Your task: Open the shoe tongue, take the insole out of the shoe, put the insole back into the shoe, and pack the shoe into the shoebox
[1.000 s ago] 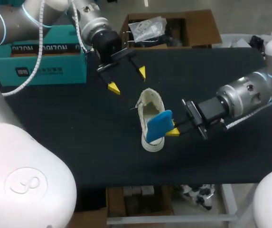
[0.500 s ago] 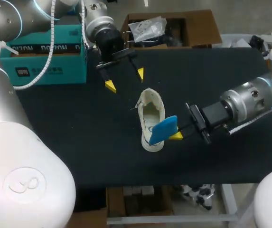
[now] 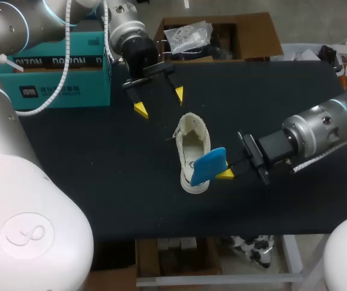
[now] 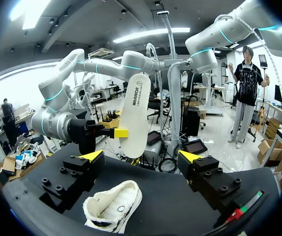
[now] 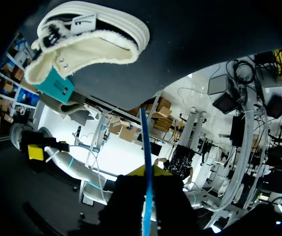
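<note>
Blue flat foam insole point(image 3: 209, 165) sits pinched edge-on in the closed right claw point(image 3: 224, 174), just over the heel of the cream canvas shoe point(image 3: 191, 145) on the black table point(image 3: 100, 182), seemingly poised for reinsertion, while the left claw point(image 3: 160, 101) hangs open beyond the toe, leaving room
</note>
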Controlling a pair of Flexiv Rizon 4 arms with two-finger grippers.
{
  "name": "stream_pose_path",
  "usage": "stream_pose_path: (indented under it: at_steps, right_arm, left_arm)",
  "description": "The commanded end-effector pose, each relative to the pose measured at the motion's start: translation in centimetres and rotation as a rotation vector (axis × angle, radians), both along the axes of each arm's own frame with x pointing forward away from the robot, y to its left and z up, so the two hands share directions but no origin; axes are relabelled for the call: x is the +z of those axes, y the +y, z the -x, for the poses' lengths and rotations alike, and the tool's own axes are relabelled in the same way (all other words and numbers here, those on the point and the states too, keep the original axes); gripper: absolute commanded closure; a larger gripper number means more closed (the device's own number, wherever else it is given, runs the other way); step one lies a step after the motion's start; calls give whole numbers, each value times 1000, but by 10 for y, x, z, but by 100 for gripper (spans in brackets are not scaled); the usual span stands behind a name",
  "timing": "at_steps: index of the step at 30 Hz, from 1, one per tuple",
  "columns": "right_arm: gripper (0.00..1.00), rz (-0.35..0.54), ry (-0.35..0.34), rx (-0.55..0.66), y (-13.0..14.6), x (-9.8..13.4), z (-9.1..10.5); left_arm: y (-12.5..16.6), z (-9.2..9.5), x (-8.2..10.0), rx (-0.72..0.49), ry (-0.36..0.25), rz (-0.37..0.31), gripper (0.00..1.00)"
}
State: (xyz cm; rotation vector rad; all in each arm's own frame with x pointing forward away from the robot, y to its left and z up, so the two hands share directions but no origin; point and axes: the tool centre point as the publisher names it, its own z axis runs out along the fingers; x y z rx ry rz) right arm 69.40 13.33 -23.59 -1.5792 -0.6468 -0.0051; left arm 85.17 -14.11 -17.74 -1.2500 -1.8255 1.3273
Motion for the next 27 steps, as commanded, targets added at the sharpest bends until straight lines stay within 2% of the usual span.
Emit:
stream_pose_path:
  at_steps: [1,12,14,15,19,21,23,25,26,27]
  right_arm:
    - [100,-1,-1,-3,-1,0,1]
    - [100,-1,-1,-3,-1,0,1]
    - [100,-2,-3,-11,0,-1,-1]
    - [100,4,-11,-40,1,-1,-3]
    - [100,10,-24,-100,4,-1,-10]
    - [100,18,-37,-132,5,1,-13]
    - [100,22,-40,-162,6,3,-16]
    - [100,14,-51,-162,6,3,-18]
    - [100,13,-52,-169,7,3,-20]
    - [100,14,-51,-170,7,3,-22]
  left_arm:
    - [0,0,0,0,2,0,0]
    - [0,0,0,0,2,0,0]
    - [-1,10,2,28,-3,7,0]
    - [-1,15,4,39,-28,11,0]
    - [5,30,5,154,-73,31,0]
    - [8,36,4,247,-123,23,0]
    - [12,44,3,275,-116,54,0]
    - [16,49,1,373,-159,60,0]
    - [19,52,1,429,-145,97,0]
    - [21,54,1,461,-150,102,0]
